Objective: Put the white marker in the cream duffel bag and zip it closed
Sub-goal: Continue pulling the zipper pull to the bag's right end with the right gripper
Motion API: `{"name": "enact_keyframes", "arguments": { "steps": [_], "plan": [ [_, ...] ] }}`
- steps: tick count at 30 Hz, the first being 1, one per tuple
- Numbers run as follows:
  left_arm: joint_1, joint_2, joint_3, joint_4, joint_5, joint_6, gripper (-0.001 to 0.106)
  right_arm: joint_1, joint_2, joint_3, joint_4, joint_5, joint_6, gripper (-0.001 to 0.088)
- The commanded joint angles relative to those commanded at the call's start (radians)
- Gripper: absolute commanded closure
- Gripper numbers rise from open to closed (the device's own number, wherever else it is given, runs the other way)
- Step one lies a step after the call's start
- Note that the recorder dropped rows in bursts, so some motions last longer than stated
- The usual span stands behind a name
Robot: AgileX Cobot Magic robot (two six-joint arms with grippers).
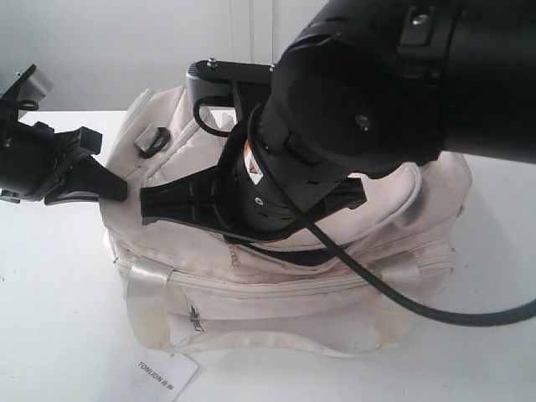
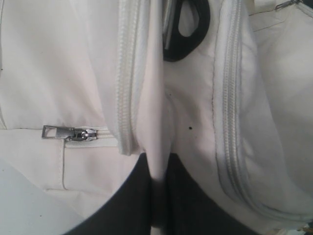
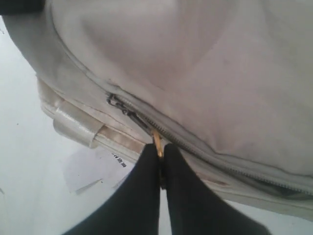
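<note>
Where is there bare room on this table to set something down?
Bare table lies left of the cream duffel bag, between the left gripper and the paper tag. Another strip lies right of the bag, either side of the black cable. Over the bag it is crowded: the right gripper pinches its zip pull there.

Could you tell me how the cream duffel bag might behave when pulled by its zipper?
Probably floppy: the cream duffel bag sags, and its fabric folds inside the left gripper. Likely to bunch if the right gripper tugs the zipper pull.
</note>
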Motion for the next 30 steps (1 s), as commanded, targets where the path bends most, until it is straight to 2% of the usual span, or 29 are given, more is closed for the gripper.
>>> {"name": "enact_keyframes", "arguments": {
  "steps": [8, 17, 30],
  "plan": [
    [0.000, 0.000, 0.000, 0.000, 0.000, 0.000, 0.105, 0.000, -0.032, 0.000, -0.007, 0.065, -0.024, 0.0837],
    [0.000, 0.000, 0.000, 0.000, -0.002, 0.018, 0.105, 0.000, -0.078, 0.000, -0.096, 0.158, -0.024, 0.0837],
    [0.000, 0.000, 0.000, 0.031, -0.017, 0.018, 0.105, 0.000, -0.121, 0.000, -0.160, 0.238, -0.024, 0.0837]
  ]
}}
